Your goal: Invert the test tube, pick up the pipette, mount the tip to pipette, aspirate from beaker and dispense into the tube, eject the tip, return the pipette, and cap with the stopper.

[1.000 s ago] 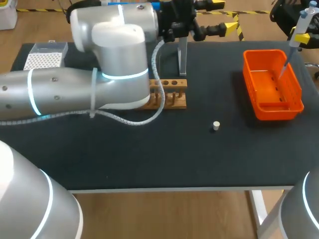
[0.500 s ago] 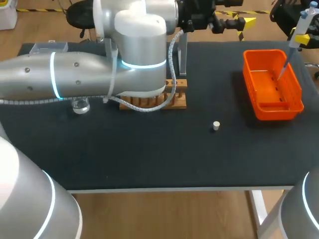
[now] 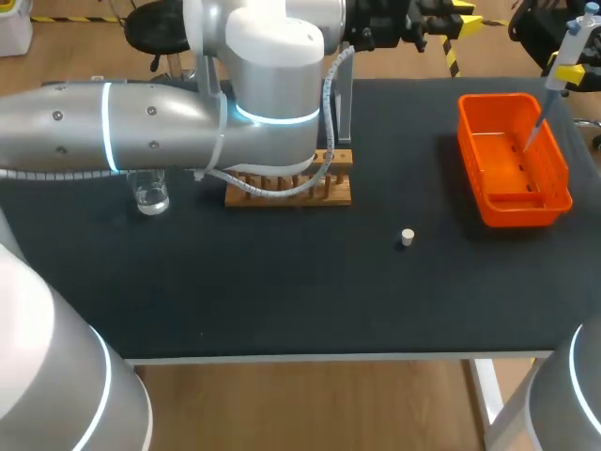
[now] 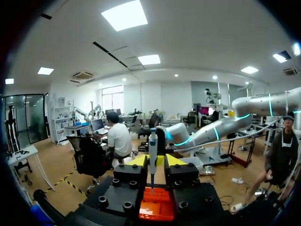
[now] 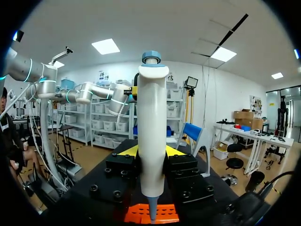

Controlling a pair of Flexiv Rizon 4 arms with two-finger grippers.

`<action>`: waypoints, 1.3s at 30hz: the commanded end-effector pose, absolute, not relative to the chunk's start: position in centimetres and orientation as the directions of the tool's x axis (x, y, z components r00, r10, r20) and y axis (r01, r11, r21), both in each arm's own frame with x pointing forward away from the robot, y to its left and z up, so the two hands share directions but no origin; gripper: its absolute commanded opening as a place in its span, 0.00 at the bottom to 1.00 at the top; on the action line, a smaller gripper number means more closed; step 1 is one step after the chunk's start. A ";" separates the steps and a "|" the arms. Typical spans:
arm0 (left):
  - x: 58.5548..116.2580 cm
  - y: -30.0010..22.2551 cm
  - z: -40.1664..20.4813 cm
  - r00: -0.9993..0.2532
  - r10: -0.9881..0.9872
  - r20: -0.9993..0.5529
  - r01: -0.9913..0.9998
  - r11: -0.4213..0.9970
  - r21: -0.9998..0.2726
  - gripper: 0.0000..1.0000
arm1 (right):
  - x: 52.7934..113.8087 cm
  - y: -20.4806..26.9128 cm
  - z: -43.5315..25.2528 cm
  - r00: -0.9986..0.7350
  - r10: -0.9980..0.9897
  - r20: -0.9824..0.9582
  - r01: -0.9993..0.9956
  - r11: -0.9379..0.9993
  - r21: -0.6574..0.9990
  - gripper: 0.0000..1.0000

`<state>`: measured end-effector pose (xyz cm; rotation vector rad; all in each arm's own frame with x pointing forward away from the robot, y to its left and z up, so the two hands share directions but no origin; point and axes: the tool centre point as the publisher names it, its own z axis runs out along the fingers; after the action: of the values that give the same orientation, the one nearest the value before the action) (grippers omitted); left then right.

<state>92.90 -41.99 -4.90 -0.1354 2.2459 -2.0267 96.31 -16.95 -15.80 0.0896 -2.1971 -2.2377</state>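
a dark table (image 3: 282, 301) filled the head view, with bare wooden floor around it. the left arm (image 3: 113, 132) was stretched from the left edge across the back of the table, past the middle. a clear beaker (image 3: 150, 194) was seen standing just in front of that arm, near the left end of a wooden rack (image 3: 333, 193) that was partly covered by the arm's elbow. the left gripper (image 4: 153, 161) was held above the table's far edge, pointed toward the right side; whether it was open or closed could not be told. a small white stopper (image 3: 407, 237) was left lying alone on the cloth, in front of the rack and to its right. an orange bin (image 3: 562, 178) was set near the right edge. above it the pipette (image 5: 150, 132) was gripped upright by the right gripper (image 5: 150, 151), clamped from both sides, its narrow end pointed down over the bin.
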 end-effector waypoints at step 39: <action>95.6 -50.7 -4.4 -0.996 -0.055 -0.068 0.067 0.029 -0.997 0.00 | 96.2 -16.9 -15.7 -0.998 -0.040 -0.038 -0.037 -0.016 0.999 0.00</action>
<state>95.37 -50.11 -4.08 0.0140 2.2142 -2.1100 96.31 -16.95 -15.79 0.0895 -2.1971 -2.2376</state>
